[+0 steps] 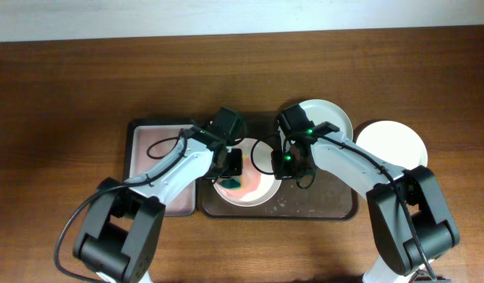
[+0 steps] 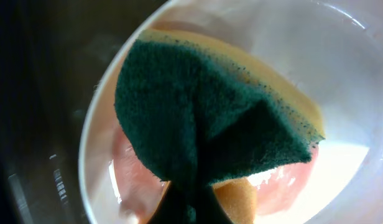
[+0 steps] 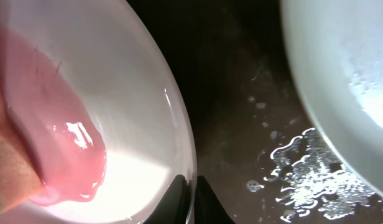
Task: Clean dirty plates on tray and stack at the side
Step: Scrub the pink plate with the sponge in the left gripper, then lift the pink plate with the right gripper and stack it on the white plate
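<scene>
A pale plate (image 1: 262, 192) with a pink-red smear lies on the left part of the dark brown tray (image 1: 336, 211). My left gripper (image 1: 231, 167) is shut on a green and yellow sponge (image 2: 210, 118) and presses it onto this plate (image 2: 341, 62). My right gripper (image 1: 287, 163) is shut on the plate's right rim (image 3: 179, 124); the wet smear (image 3: 61, 143) shows beside it. A second pale plate (image 1: 332, 116) sits at the tray's far right corner and also shows in the right wrist view (image 3: 341, 81). A white plate (image 1: 393, 145) lies on the table to the right of the tray.
A smaller black-rimmed tray with a pinkish inside (image 1: 152, 149) sits to the left, under my left arm. Water drops lie on the brown tray's floor (image 3: 291, 168). The wooden table (image 1: 61, 94) spreads all round.
</scene>
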Motion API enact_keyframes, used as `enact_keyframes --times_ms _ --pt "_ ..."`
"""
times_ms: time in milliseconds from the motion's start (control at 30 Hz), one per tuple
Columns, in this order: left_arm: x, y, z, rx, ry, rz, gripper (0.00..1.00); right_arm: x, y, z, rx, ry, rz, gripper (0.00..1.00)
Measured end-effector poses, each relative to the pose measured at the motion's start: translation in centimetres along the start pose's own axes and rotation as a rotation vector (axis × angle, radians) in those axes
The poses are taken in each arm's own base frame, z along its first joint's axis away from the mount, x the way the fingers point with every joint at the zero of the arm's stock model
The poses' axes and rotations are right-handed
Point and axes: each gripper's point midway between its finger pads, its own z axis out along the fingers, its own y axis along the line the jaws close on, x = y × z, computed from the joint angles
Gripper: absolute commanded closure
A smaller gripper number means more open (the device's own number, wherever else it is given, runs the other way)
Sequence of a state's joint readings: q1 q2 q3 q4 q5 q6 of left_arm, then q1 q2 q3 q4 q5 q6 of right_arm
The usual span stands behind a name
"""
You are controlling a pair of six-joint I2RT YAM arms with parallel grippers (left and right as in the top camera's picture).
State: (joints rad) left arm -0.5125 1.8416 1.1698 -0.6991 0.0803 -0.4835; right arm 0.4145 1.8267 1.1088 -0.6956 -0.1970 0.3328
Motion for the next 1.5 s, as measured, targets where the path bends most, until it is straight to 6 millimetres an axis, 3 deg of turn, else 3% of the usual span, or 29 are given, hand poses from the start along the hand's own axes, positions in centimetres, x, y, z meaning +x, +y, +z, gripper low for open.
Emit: enact_keyframes --times_ms 133,200,233,333,367,467,600,700,867,967,1100,1167,1267,1500 --pt "-1.6 -0.7 -3.2 0.043 -0.086 -0.002 1.00 0.1 0.0 0.0 -0.002 0.005 0.002 0.91" --pt "-3.2 -1.7 -5.9 0.092 -0.165 0.001 1.00 0.1 0.0 0.0 -0.002 0.005 0.000 0.69" --pt "-3.6 -1.9 -7.3 0.109 -0.194 0.000 1.00 0.1 0.0 0.0 -0.001 0.006 -0.002 0.69" --pt "-3.5 0.3 -8.7 0.068 -0.197 -0.041 1.00 0.2 0.0 0.0 0.000 0.008 0.000 0.68" --pt "-3.4 2.0 -8.8 0.027 -0.186 -0.072 1.00 0.2 0.0 0.0 -0.001 0.008 -0.001 0.69" --pt "-2.9 6.3 -8.9 -0.071 -0.149 -0.160 1.00 0.1 0.0 0.0 -0.003 0.004 -0.001 0.79" --pt "-3.5 9.8 -9.3 -0.122 -0.155 -0.227 1.00 0.2 0.2 0.5 -0.024 0.000 -0.003 0.96" --pt "-3.0 10.3 -8.8 -0.137 -0.137 -0.178 1.00 0.8 0.3 0.8 -0.039 0.014 0.003 0.96" --pt "-1.3 11.1 -5.9 -0.154 -0.086 -0.112 1.00 2.4 0.1 0.7 -0.034 0.082 0.019 0.96" --pt "-0.8 11.4 -4.1 -0.166 -0.046 -0.101 1.00 3.1 -0.4 -1.1 0.021 0.130 0.031 0.96" --pt "-1.7 11.5 -4.0 -0.158 -0.080 -0.101 1.00 -0.1 -0.3 -8.3 0.107 -0.040 -0.001 0.96" --pt "-1.7 11.9 -4.1 -0.161 -0.077 -0.112 1.00 -0.4 -0.5 -9.7 0.133 -0.069 -0.004 0.96" --pt "-1.9 12.3 -4.1 -0.163 -0.081 -0.124 1.00 0.5 -2.0 -9.9 0.210 -0.038 0.002 0.96" --pt "-2.4 12.3 -4.2 -0.157 -0.102 -0.125 1.00 -0.7 -5.0 -11.0 0.398 -0.109 -0.001 0.96"
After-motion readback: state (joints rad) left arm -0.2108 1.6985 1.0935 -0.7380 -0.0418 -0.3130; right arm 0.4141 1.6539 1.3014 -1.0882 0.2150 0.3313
